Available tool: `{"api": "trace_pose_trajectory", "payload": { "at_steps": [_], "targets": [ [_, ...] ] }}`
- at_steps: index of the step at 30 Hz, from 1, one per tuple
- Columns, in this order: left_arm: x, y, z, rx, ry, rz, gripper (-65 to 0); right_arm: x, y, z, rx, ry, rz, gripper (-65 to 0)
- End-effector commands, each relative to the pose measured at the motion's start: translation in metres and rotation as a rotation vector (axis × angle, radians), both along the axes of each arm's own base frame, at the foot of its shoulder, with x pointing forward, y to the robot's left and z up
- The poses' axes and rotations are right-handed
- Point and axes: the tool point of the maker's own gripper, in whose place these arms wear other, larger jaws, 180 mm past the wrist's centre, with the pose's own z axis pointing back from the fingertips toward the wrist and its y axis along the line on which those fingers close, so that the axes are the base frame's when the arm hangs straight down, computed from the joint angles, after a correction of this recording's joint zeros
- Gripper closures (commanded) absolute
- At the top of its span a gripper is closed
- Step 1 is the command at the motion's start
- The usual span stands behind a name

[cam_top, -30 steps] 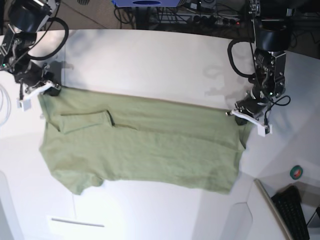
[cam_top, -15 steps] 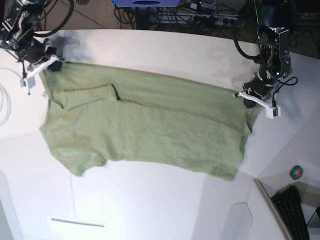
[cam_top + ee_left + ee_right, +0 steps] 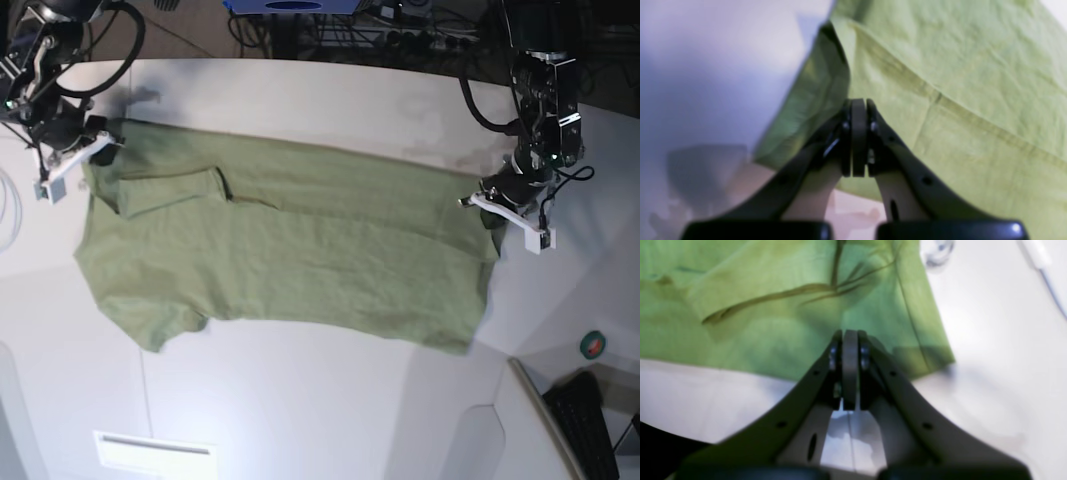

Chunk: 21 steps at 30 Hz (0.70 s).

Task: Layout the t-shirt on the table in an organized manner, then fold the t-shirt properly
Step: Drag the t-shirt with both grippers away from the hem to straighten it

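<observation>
Since earlier, the t-shirt [image 3: 285,250] sits higher in frame; both the left gripper [image 3: 497,207] and right gripper [image 3: 82,157] pinch its corners, spreading underway, folding undone.

Left gripper [image 3: 858,110] fingers clamped together; right gripper [image 3: 850,340] likewise.

The base camera looked down from above on the whole bench [image 3: 300,90], taking in the spread shirt [image 3: 290,260] and both arms at its far corners. Each wrist camera sat just behind its claw, looking along the fingers at very close range. The left claw [image 3: 858,136] view shared the shirt's corner at the base view's right; the right claw [image 3: 850,368] view shared the corner at its left.
</observation>
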Motion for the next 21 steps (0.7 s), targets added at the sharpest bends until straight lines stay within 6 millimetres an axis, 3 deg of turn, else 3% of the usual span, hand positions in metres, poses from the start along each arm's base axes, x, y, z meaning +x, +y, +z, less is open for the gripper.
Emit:
{"api": "trace_pose_trajectory", "payload": {
  "at_steps": [1,5,7,14,19,21],
  "targets": [
    [0.009,0.009,0.007,0.014,-0.029,0.010,0.0,0.006,-0.003,0.004,0.004,-0.027,-0.005,0.0],
    [0.006,0.016,-0.009,0.011,-0.008,0.037,0.0,0.001,-0.006,-0.004,0.011,0.010,-0.066,0.0],
    [0.002,0.020,-0.014,0.011,0.007,0.046,0.0,-0.011,-0.007,-0.008,0.008,0.037,-0.076,0.0],
    [-0.041,0.033,-0.031,0.038,0.085,0.048,0.0,-0.052,-0.007,-0.018,-0.004,0.109,-0.074,0.0],
    [-0.059,0.028,-0.026,0.055,0.085,0.019,0.0,-0.068,0.000,-0.010,-0.018,0.104,-0.079,0.0],
    [-0.064,0.035,-0.017,0.062,0.066,0.041,0.0,-0.073,0.001,-0.005,-0.033,0.100,-0.074,0.0]
  ]
}}
